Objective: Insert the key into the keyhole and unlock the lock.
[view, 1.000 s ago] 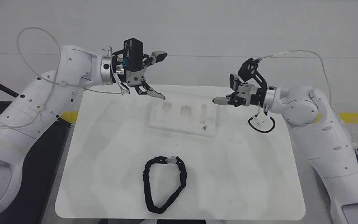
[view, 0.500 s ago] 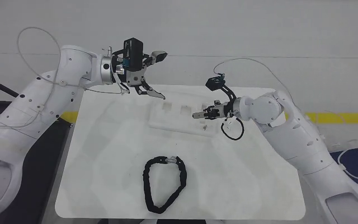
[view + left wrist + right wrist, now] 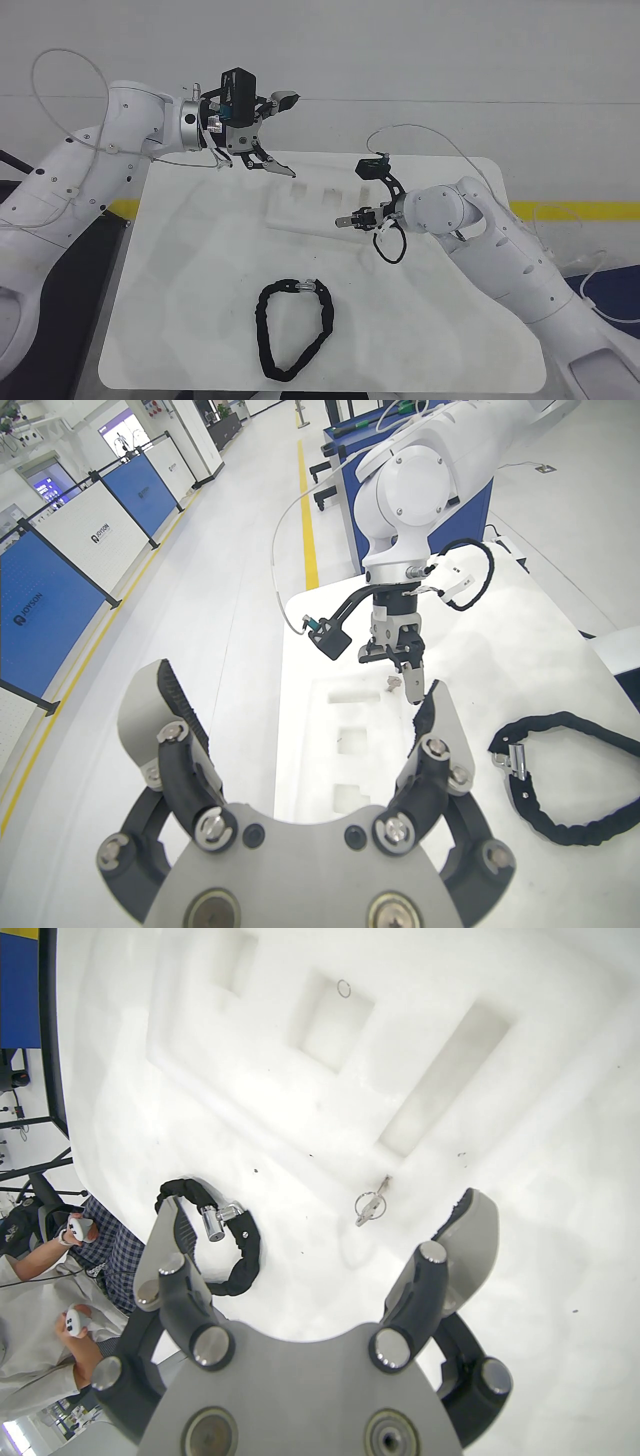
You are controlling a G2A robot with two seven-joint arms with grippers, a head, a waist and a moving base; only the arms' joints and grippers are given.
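Metal key [image 3: 370, 1205] lies ungrasped just ahead of the wide-open right pincer [image 3: 320, 1213]; grasping, insertion and unlocking the chain lock [image 3: 290, 330] remain.

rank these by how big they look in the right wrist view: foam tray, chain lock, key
1. foam tray, by far the largest
2. chain lock, partly out of sight
3. key, smallest

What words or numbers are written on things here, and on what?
Chain lock: no writing shows.
Key: none shows.
White tags on the right arm's cable: print too small to read.
Blue and white panels in the room: a brand name, not quoted here.
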